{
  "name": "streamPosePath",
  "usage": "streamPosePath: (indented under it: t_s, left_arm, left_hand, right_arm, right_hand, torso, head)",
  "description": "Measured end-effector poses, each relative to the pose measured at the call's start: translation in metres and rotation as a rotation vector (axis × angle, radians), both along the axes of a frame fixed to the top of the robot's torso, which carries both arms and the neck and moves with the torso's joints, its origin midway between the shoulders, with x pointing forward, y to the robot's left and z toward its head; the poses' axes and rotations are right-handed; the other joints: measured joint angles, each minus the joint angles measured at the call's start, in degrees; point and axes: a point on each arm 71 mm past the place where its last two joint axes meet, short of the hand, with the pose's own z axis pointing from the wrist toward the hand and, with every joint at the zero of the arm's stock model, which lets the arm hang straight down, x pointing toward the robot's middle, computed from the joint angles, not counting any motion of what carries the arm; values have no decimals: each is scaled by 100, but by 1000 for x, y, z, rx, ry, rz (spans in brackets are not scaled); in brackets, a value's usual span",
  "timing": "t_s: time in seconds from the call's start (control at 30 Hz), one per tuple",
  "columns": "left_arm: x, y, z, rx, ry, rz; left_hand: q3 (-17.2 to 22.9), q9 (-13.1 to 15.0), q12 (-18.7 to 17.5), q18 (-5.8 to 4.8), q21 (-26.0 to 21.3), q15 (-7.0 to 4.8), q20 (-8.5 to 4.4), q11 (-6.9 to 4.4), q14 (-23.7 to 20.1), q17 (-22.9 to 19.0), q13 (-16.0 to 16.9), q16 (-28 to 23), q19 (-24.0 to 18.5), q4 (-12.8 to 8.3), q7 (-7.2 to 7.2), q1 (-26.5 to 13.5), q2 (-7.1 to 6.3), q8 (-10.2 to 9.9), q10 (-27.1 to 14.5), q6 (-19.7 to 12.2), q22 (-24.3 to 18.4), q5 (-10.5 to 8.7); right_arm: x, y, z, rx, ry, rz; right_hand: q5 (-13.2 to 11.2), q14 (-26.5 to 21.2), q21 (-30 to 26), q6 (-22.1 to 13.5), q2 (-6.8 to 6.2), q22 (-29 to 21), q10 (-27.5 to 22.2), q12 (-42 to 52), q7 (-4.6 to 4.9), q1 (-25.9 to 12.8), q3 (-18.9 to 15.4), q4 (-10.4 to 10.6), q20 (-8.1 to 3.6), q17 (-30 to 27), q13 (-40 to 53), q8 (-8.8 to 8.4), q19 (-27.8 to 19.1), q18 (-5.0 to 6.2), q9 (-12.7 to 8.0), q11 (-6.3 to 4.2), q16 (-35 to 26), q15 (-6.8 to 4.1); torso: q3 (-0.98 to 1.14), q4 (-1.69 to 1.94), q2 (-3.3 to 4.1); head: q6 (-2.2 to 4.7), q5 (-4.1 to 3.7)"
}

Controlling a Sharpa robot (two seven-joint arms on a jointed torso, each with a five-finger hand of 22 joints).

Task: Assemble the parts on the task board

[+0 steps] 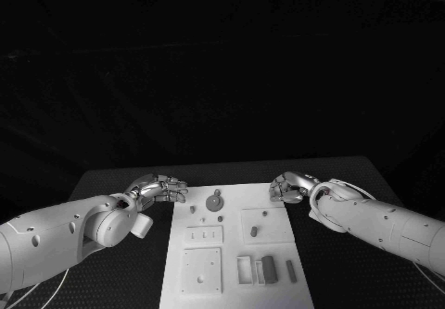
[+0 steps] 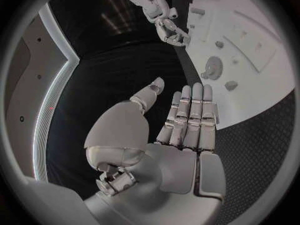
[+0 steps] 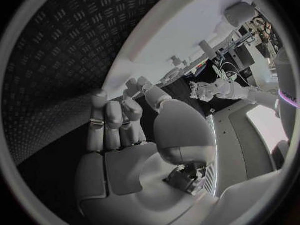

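The white task board [image 1: 278, 193] lies in the middle of the black table. On it are a round gear-like part [image 1: 214, 203], small pegs [image 1: 193, 208], a short part [image 1: 253, 230] on a raised square, a dark block [image 1: 269, 269] in a slot and a thin rod [image 1: 291, 271]. My left hand [image 1: 159, 188] hovers at the board's far left corner; its fingers [image 2: 190, 112] are straight, thumb apart, holding nothing. My right hand [image 1: 289, 187] is at the far right corner, fingers [image 3: 115, 117] slightly bent around nothing. The gear [image 2: 214, 66] also shows in the left wrist view.
Two plates with holes [image 1: 202, 235] [image 1: 200, 269] sit on the board's left half. Black ribbed table [image 1: 111, 180] surrounds the board on all sides. My two forearms flank the board's near half.
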Motion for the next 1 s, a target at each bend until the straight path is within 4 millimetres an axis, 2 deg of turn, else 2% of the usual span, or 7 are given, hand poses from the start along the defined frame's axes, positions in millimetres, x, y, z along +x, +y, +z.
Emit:
streamPosePath:
  t_s: [0.1,0.23,0.4,0.53,0.8,0.9,1.0]
  left_arm:
    - [0,0,0,14,-10,-6]
    - [-1,-1,1,29,-20,-18]
    - [-2,-3,1,53,-29,-35]
    - [-4,-5,2,101,-37,-58]
    - [-4,-12,14,196,-33,-97]
    - [-5,-17,17,213,-11,-110]
    - [-5,-24,18,224,7,-122]
  left_hand:
    - [0,0,32,-30,0,-28,-40,-58,86,42,37,3,71,0,-38,3,3,8,103,81,24,0]
    - [13,0,67,-31,46,-91,-100,-120,192,120,87,72,182,13,-71,-3,80,34,244,217,64,0]
    - [16,0,137,-31,129,-177,-165,-211,365,240,161,153,351,16,-129,-49,126,79,422,415,130,0]
    - [-35,-14,138,-32,133,-189,-193,-215,392,297,187,153,378,67,-142,-206,196,66,461,429,155,0]
    - [-202,-62,137,-33,156,-189,-214,-233,392,391,264,153,400,213,-90,-566,29,-22,520,376,197,0]
    - [-386,-88,19,-32,200,-263,-267,-137,510,507,258,270,492,178,-105,-757,-48,-79,320,362,238,0]
    - [-477,-117,16,-32,237,-348,-313,-143,613,688,326,414,539,93,-193,-792,-83,-144,327,274,281,0]
  right_arm:
    - [0,1,1,3,-9,1]
    - [-1,4,2,3,-22,3]
    - [-4,8,3,4,-36,10]
    - [-8,19,12,5,-53,31]
    - [-15,58,46,4,-104,84]
    - [-22,72,50,2,-104,97]
    - [-28,86,52,0,-102,111]
  right_hand:
    - [-1,0,0,0,107,0,15,0,0,-23,-4,-3,0,8,0,0,0,3,8,-15,0,0]
    - [-6,0,0,0,195,0,20,0,0,-21,-9,-8,0,8,2,-3,0,7,8,-21,0,0]
    - [-21,12,0,-1,238,0,20,0,1,-19,8,-26,0,16,6,-21,0,11,7,-21,0,-12]
    - [1,18,0,2,238,-1,20,0,-2,-19,7,-26,1,16,6,-18,1,15,8,-21,0,-18]
    - [1,18,22,8,235,-1,21,0,-8,-21,1,-32,1,-7,6,-11,1,23,8,-21,0,-18]
    - [1,18,22,10,202,-1,10,0,-10,-55,1,-32,1,-19,6,1,1,25,7,-33,0,-18]
    - [1,18,22,12,189,-1,3,0,-12,-67,1,-32,9,-20,6,5,9,29,8,-41,0,-17]
  torso:
    - [0,0,0]
    - [-1,0,0]
    - [-2,-2,0]
    - [-3,-7,0]
    - [-4,-23,-13]
    - [-6,-25,-21]
    - [-13,-28,-41]
  head:
    - [-5,4]
    - [-7,8]
    - [-1,12]
    - [9,21]
    - [70,31]
    - [93,40]
    - [107,66]
